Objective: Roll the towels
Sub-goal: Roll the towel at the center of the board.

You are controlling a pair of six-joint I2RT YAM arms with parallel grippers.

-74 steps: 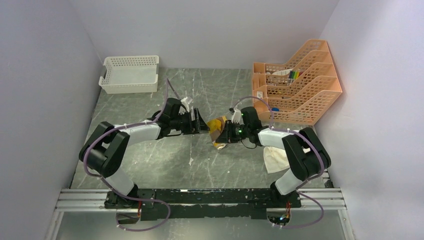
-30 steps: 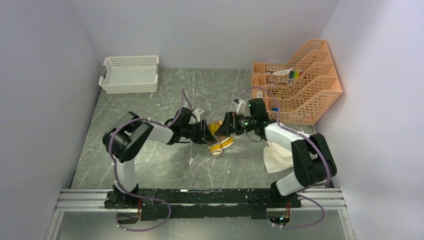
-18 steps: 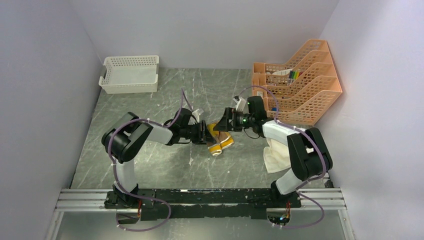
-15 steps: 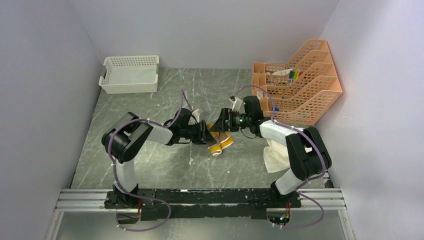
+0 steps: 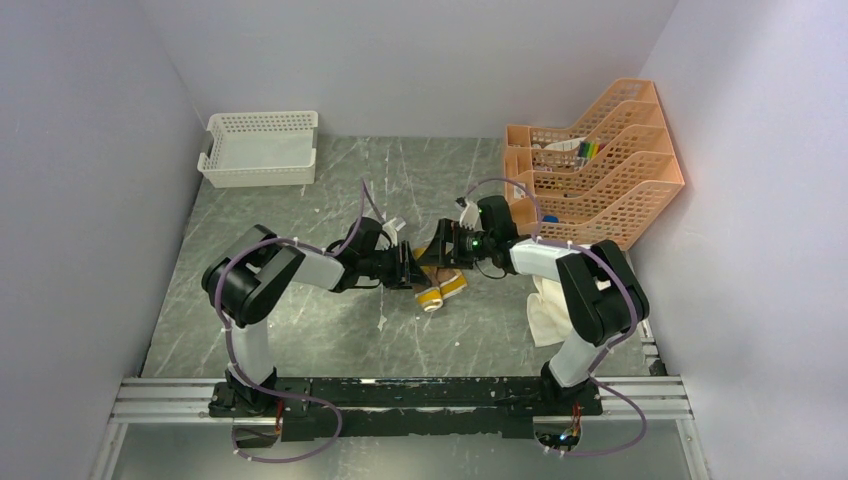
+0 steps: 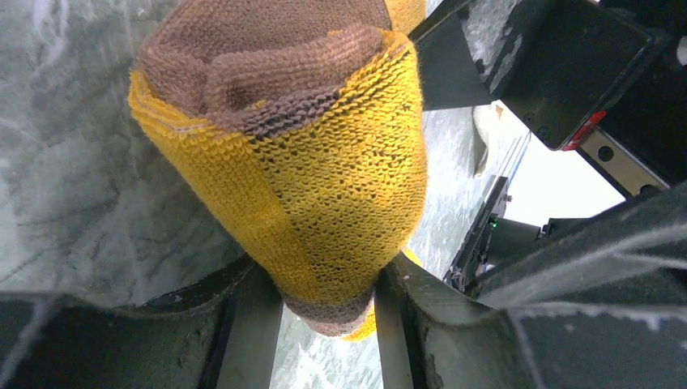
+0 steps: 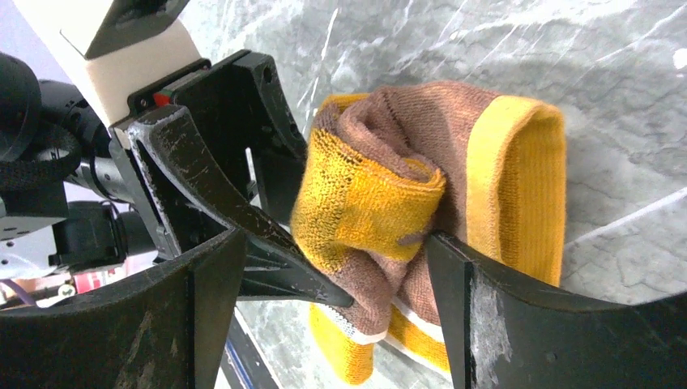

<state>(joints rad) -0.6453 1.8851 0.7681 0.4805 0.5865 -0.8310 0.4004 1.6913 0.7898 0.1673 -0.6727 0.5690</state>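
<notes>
Nearest me, the cream towel (image 5: 546, 316) lay crumpled at the table's (image 5: 330, 325) 4 o'clock. At centre, the left end effector (image 6: 328, 301) pinched the loosely rolled mustard-yellow towel (image 5: 441, 287) from 9 o'clock. The right end effector (image 7: 330, 271) straddled it from 2 o'clock, jaws wide.

Pale lavender walls (image 5: 420, 60) enclose a grey marbled table (image 5: 300, 330) on 3 sides under even light.

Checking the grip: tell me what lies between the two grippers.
The partly rolled mustard-yellow towel: the left gripper clamps one end, and the right gripper's open jaws straddle it. Both wrist views show this.
</notes>
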